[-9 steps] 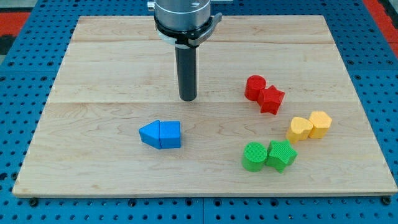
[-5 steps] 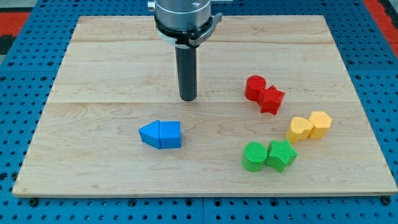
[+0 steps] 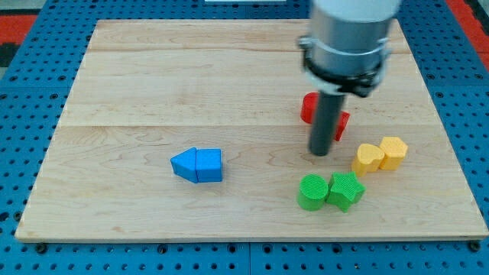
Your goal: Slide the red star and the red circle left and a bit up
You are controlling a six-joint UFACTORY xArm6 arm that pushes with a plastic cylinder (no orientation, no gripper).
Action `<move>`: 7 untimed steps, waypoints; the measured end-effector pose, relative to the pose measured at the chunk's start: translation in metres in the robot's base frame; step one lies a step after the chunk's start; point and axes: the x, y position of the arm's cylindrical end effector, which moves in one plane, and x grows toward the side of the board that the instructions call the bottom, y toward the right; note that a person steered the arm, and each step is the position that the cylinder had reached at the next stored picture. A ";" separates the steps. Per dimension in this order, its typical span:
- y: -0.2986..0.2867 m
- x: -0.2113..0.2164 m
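The red circle (image 3: 307, 107) and the red star (image 3: 341, 123) sit touching at the view's right of centre, both partly hidden behind my rod. My tip (image 3: 319, 153) is on the board just below these two red blocks, above the green pair and left of the yellow pair. The arm looks blurred from motion.
A green circle (image 3: 311, 192) and a green star (image 3: 345, 190) touch below my tip. Two yellow blocks (image 3: 380, 155) touch at the right. Two blue blocks (image 3: 197, 165) touch at centre left. The wooden board's (image 3: 137, 84) edges border blue pegboard.
My tip has moved from the board's upper middle to the right and down, to just below the red blocks. No block has moved.
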 end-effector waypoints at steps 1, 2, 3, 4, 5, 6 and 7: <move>0.031 -0.033; -0.015 -0.083; -0.017 -0.107; -0.022 -0.147; -0.034 -0.174; -0.049 -0.187; -0.048 -0.187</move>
